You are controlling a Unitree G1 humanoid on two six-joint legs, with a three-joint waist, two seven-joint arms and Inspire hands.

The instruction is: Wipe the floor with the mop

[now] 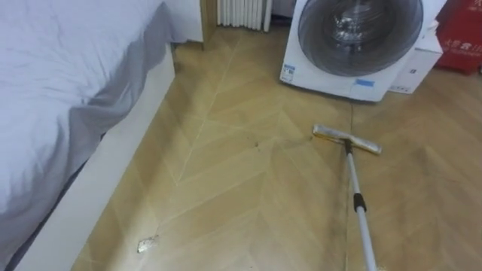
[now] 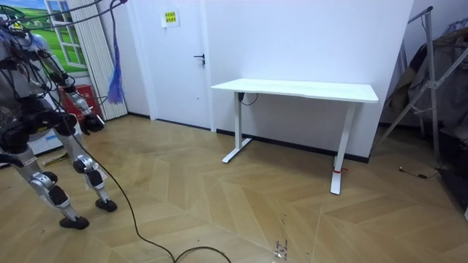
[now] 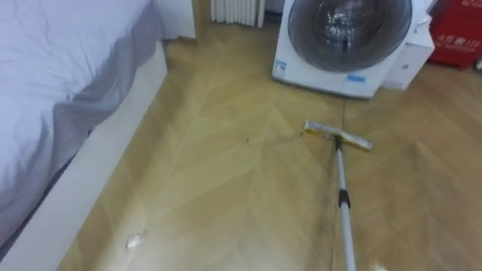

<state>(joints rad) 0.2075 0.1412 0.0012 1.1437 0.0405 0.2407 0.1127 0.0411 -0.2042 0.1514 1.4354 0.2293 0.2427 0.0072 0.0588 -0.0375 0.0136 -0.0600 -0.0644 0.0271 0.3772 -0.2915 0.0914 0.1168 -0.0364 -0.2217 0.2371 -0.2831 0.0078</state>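
Closest to us, on the left, is the bed (image 1: pixel 60 75). Its pale grey cover hangs over a white frame (image 1: pixel 105 173) that runs along the wood floor (image 1: pixel 226 173). Just off the frame, low down, sits a small crumpled scrap (image 1: pixel 147 242) (foil or wrapper, we can't say). Further right and at the back there's a white radiator (image 1: pixel 242 11).

Then comes the mop (image 1: pixel 358 202). Its flat head (image 1: pixel 347 139) lies on the floor just in front of the washing machine (image 1: pixel 354 45), not touching it, and the pole runs back toward us and out the bottom edge. We can see greyish smudges on the boards beside the pole. Right of the washer are a white box (image 1: pixel 418 68) and a red thing (image 1: pixel 461 38).

In the room view the robot stands at the left edge. One hand (image 2: pixel 91 123) shows as a dark lump out front, and we can't tell which hand it is or whether it's gripping anything. A white desk (image 2: pixel 300 89) stands well apart to the right.
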